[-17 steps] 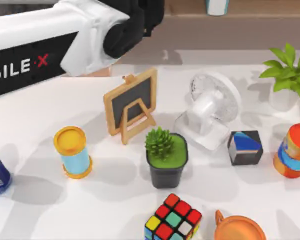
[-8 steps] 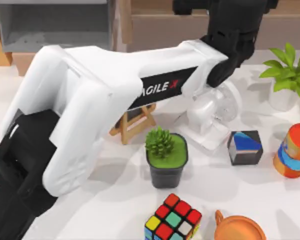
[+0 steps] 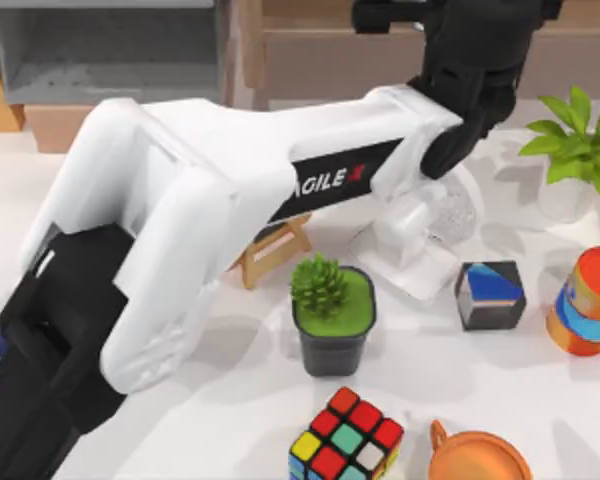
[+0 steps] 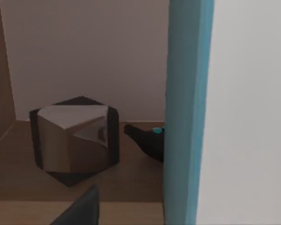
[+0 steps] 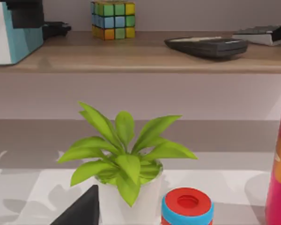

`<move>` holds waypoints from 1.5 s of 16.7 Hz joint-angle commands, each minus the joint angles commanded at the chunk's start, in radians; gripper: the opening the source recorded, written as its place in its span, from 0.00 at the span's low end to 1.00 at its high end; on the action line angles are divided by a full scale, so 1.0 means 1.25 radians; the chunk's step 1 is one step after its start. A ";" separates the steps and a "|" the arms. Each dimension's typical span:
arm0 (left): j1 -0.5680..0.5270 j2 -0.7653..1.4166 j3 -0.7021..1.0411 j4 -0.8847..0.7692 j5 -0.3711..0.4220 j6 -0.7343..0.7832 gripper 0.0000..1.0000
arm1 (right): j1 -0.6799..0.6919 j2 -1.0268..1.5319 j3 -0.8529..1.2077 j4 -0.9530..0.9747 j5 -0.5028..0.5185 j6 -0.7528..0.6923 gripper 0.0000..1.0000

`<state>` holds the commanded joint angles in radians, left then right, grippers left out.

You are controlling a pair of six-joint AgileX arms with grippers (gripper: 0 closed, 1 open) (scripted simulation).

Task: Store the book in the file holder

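Long brown wooden shelf (image 3: 400,50) behind white tabletop (image 3: 540,380); left pincer (image 5: 25,16) there, open beside thick light-blue hardcover book (image 4: 187,112). Stiff, probably heavy; not gripped yet.

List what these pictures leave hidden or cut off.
Small chalkboard easel: top view, the left arm covers its board.
File holder: top view, upper edge cuts it off.
Book: left wrist view, runs past the picture's edges.
Fan: top view, partly under the left arm.
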<state>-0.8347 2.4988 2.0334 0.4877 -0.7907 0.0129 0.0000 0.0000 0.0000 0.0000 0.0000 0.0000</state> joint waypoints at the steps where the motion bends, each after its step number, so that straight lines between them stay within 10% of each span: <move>1: 0.001 0.005 0.010 -0.004 0.002 0.000 1.00 | 0.000 0.000 0.000 0.000 0.000 0.000 1.00; 11: 0.016 0.058 0.110 -0.051 0.018 -0.001 1.00 | 0.000 0.000 0.000 0.000 0.000 0.000 1.00; 25: 0.016 0.058 0.110 -0.051 0.018 -0.001 0.00 | 0.000 0.000 0.000 0.000 0.000 0.000 1.00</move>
<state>-0.8148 2.5710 2.1710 0.4244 -0.7676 0.0111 0.0000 0.0000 0.0000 0.0000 0.0000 0.0000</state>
